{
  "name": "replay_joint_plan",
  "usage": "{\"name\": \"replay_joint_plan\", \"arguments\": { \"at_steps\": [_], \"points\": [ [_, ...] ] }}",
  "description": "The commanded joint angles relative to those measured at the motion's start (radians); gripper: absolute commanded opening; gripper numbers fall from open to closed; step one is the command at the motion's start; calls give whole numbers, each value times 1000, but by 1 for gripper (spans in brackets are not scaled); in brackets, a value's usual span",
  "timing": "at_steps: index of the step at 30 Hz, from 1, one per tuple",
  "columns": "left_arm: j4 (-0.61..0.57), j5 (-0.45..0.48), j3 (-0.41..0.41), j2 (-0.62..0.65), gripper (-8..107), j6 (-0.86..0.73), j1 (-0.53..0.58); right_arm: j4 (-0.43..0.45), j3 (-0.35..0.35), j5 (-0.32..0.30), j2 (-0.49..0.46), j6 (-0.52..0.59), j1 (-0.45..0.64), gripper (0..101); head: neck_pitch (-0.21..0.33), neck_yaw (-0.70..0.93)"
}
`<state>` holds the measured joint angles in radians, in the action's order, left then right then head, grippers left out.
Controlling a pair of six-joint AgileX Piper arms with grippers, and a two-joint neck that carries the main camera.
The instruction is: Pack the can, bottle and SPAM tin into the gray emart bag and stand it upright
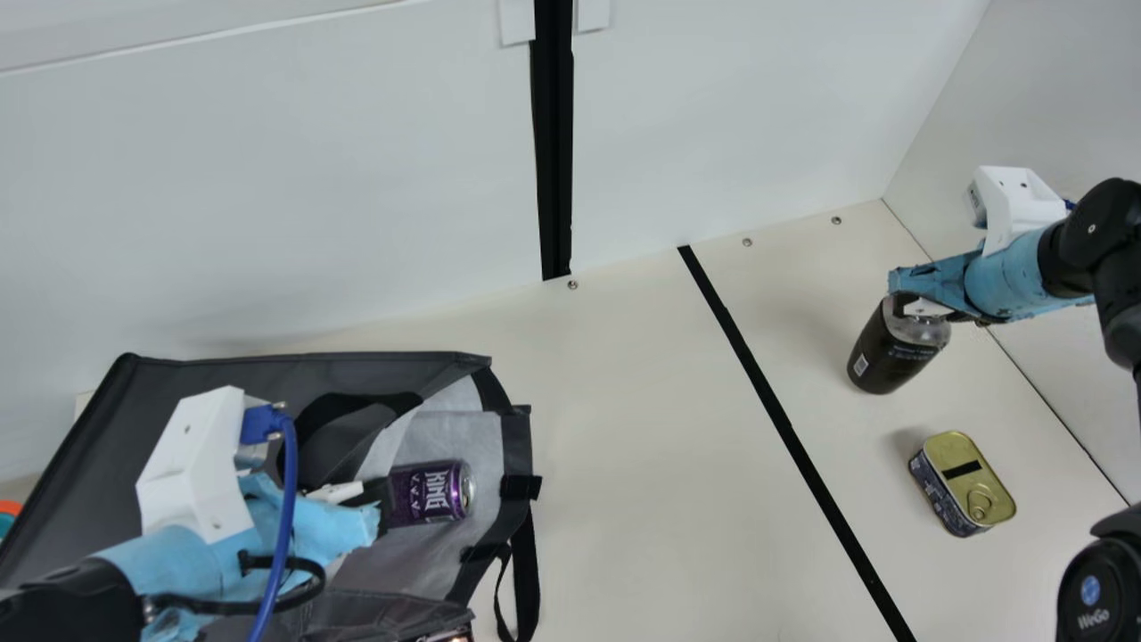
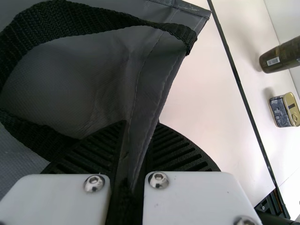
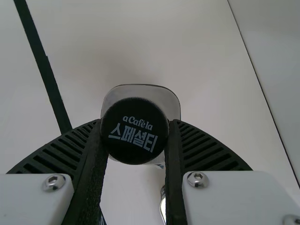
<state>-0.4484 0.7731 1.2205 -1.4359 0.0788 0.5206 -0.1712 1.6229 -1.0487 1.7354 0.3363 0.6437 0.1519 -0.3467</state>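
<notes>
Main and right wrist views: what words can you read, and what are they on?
"KING": purple can.
"aCaféla": bottle cap.
"스페셜티": same cap.
"WeGo": black robot part, main view's lower right.
Too small or blurred to read: the other print on the can, and the print on the bottle and tin.

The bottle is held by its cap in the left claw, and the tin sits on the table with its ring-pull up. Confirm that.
Not the left: the right claw holds the bottle by its cap, as the main view shows. The tin does sit on the table with its ring-pull up.
</notes>
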Motion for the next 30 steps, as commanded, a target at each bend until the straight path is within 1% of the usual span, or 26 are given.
{"name": "replay_joint_plan", "arguments": {
  "at_steps": [1,9,15,21,30],
  "points": [
    [0,0,0,0,-8,0,0,-7,8,-5,1,21,0,0,23,-2],
    [0,0,0,0,-8,0,0,-37,36,-37,-9,105,-16,0,23,-2],
    [0,0,0,0,-8,0,0,-46,44,-68,-36,188,-34,0,23,-2],
    [0,0,0,0,-8,0,0,-53,40,-102,-73,260,-55,0,23,-2],
    [0,0,0,0,-8,0,0,-65,16,-152,-143,352,-87,0,23,-2]
  ]
}}
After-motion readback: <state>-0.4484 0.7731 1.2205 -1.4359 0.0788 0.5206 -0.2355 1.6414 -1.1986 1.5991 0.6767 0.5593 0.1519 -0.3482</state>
